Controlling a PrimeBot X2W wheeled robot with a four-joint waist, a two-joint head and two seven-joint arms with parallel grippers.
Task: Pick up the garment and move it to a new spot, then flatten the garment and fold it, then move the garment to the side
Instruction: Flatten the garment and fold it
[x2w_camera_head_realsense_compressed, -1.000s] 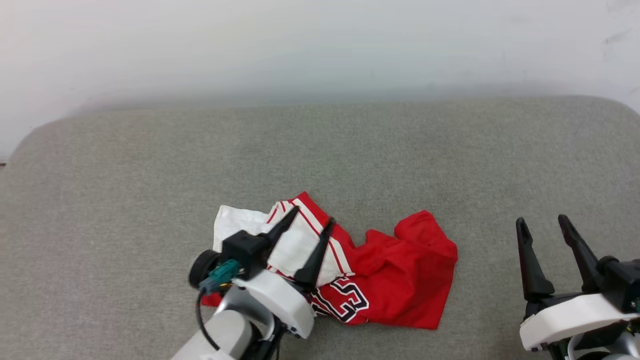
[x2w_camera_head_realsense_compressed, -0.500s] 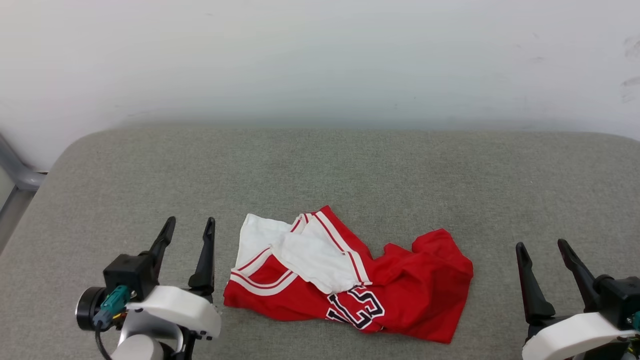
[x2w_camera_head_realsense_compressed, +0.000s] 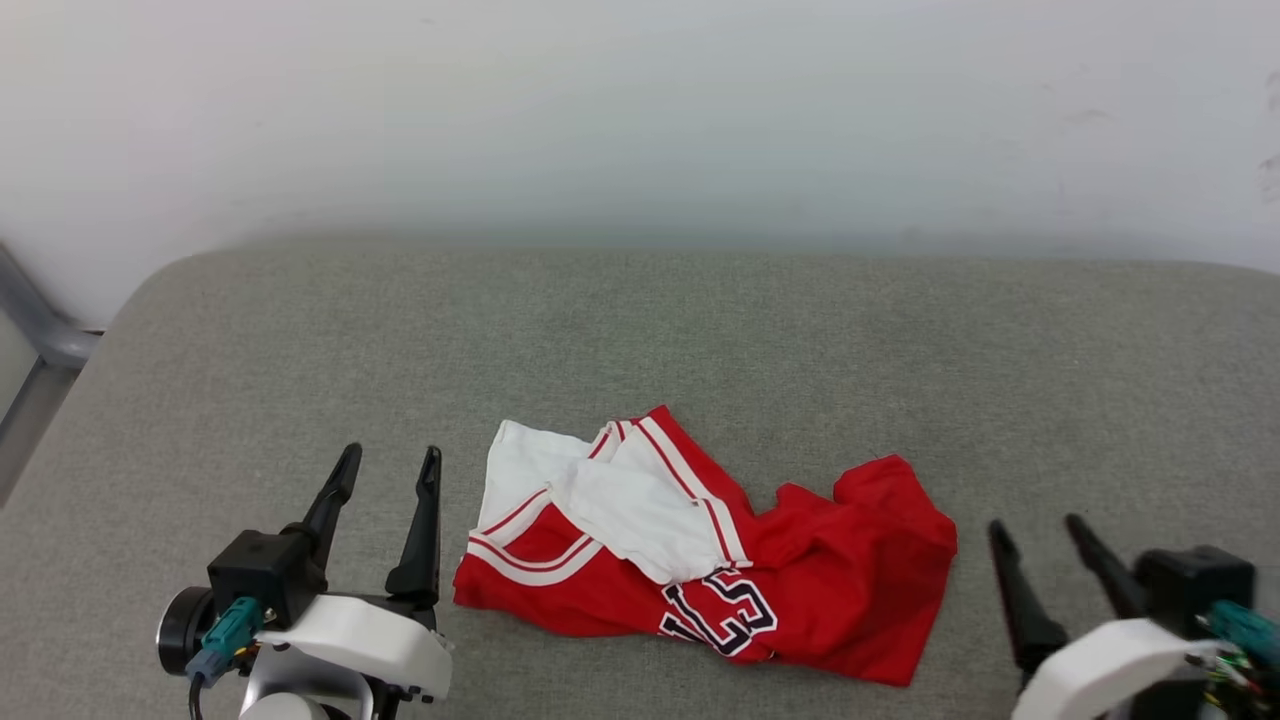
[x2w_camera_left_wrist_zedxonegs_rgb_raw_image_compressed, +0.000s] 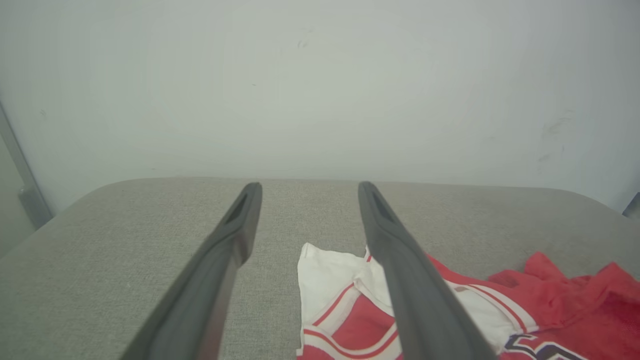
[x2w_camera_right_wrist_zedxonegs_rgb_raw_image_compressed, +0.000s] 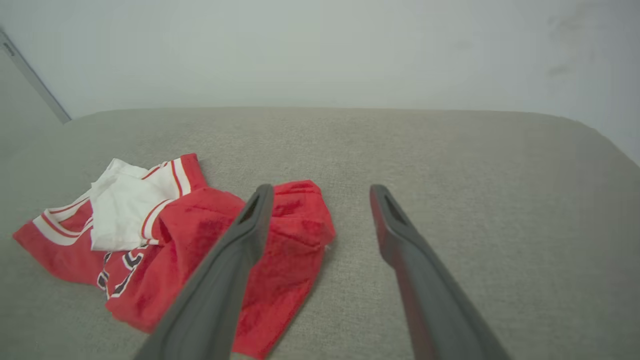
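Note:
The garment is a red jersey with white sleeves and striped trim. It lies crumpled on the grey padded surface, its black lettering partly showing. My left gripper stands open just left of the garment's collar edge, apart from it, with nothing between its fingers. In the left wrist view the left gripper points past the white sleeve of the garment. My right gripper stands open to the right of the red hem. In the right wrist view the right gripper hangs beside the edge of the garment.
A pale wall rises behind the padded surface. A grey metal frame stands off its left end. Bare grey fabric stretches behind the garment and out to both sides.
My left gripper has drawn back off the white sleeve to the garment's left, still open. The collar part now lies uncovered. The right gripper has shifted slightly toward the garment. The head view shifted too.

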